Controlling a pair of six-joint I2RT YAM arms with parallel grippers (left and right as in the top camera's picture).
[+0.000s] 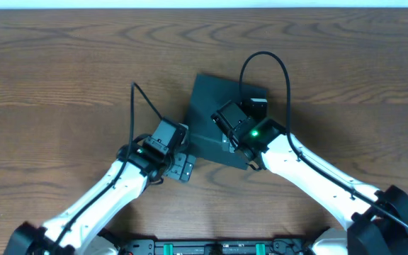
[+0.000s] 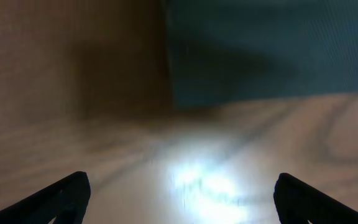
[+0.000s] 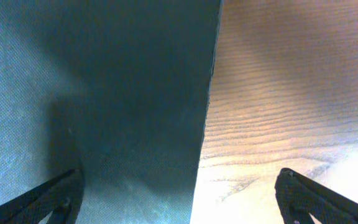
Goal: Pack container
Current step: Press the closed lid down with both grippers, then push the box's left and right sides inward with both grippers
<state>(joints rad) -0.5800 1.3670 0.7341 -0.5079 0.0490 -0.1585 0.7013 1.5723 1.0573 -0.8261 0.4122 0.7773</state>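
The dark teal container (image 1: pixel 214 106) lies at the middle of the wooden table, turned slightly clockwise. My right gripper (image 1: pixel 234 136) hovers over its near right part. In the right wrist view this gripper (image 3: pixel 180 180) is open, its jaws straddling one straight edge of the container (image 3: pixel 104 93), with bare wood to the right. My left gripper (image 1: pixel 183 167) sits by the box's near left side. It is open in the left wrist view (image 2: pixel 182 186), over bare table, and the container (image 2: pixel 272 50) fills the upper right. Nothing is between either pair of fingers.
The wooden table (image 1: pixel 62 78) stretches wide to the left, right and back of the box. Black cables (image 1: pixel 264 60) loop up from both wrists, the right one over the container. A dark rail (image 1: pixel 218 248) runs along the table's near edge.
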